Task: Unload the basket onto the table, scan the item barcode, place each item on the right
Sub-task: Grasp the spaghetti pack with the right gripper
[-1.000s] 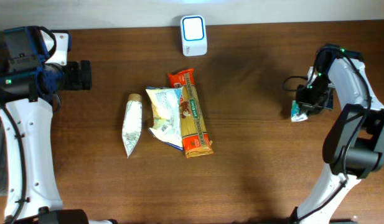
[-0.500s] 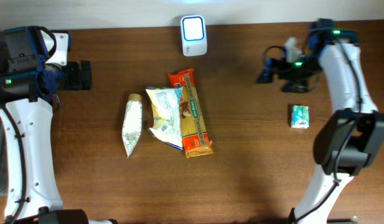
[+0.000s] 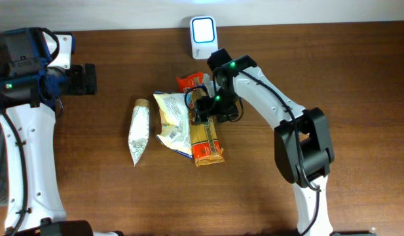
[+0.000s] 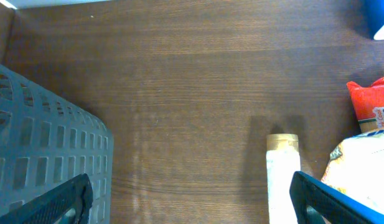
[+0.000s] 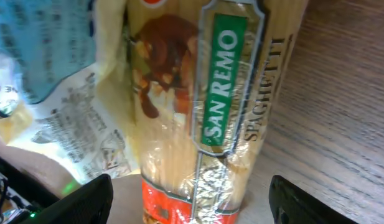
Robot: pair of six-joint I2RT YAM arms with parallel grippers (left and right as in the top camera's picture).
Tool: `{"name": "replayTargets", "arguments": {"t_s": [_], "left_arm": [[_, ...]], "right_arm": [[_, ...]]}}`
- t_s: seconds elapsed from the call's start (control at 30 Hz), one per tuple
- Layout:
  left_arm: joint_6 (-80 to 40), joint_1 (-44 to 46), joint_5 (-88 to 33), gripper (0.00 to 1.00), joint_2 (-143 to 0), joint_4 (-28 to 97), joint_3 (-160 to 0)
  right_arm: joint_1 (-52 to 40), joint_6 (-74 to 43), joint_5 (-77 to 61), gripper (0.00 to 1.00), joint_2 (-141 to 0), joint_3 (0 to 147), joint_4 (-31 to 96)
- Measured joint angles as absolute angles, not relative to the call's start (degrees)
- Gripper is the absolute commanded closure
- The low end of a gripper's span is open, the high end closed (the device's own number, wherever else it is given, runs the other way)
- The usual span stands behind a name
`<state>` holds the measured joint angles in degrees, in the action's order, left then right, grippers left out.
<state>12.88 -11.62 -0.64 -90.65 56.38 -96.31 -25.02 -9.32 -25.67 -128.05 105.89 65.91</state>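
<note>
A white scanner [image 3: 203,38] with a lit face stands at the table's far edge. Below it lie three items: a white pouch [image 3: 139,131], a yellowish bag [image 3: 173,118] and a long spaghetti pack [image 3: 207,139]. My right gripper [image 3: 211,110] hovers over the spaghetti pack [image 5: 210,106]. In the right wrist view the gripper [image 5: 192,202] is open, one finger on each side of the pack, with a gap at both. My left gripper [image 3: 86,78] is open and empty at the far left, away from the items.
A grey slotted basket [image 4: 42,143] sits at the left edge under the left wrist. The white pouch [image 4: 283,177] and the red end of the spaghetti pack [image 4: 372,102] show at the right of that view. The yellowish bag [image 5: 61,93] overlaps the spaghetti pack's left side.
My right arm let go of a small green packet at the right side of the table, then swung left across to the spaghetti pack with open jaws. The left arm has not moved.
</note>
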Motion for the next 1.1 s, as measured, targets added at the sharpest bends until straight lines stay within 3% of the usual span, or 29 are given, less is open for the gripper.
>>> {"name": "replayTargets", "arguments": {"t_s": [0.33, 0.5, 0.6, 0.73, 0.87, 1.1], "left_arm": [[12.9, -11.6, -0.6, 0.01, -90.7, 56.4, -96.3], [12.9, -11.6, -0.7, 0.01, -90.7, 56.4, -96.3], [12.9, -11.6, -0.6, 0.01, -90.7, 56.4, -96.3], [12.9, -11.6, -0.7, 0.01, -90.7, 56.4, -96.3], [12.9, -11.6, -0.6, 0.01, -90.7, 56.4, -96.3], [12.9, -11.6, -0.6, 0.01, -90.7, 56.4, -96.3]], "right_arm": [[-26.3, -9.8, -21.1, 0.29, -131.4, 105.8, 59.1], [-31.3, -11.7, -11.7, 0.4, -131.4, 105.7, 57.5], [-32.0, -13.8, -7.0, 0.72, -131.4, 105.7, 57.3], [-31.7, -14.6, -6.0, 0.92, -130.9, 106.3, 58.3], [-27.4, -10.5, -12.7, 0.92, -130.8, 106.7, 62.0], [-12.2, 3.2, -33.2, 0.91, -132.4, 105.8, 67.3]]}}
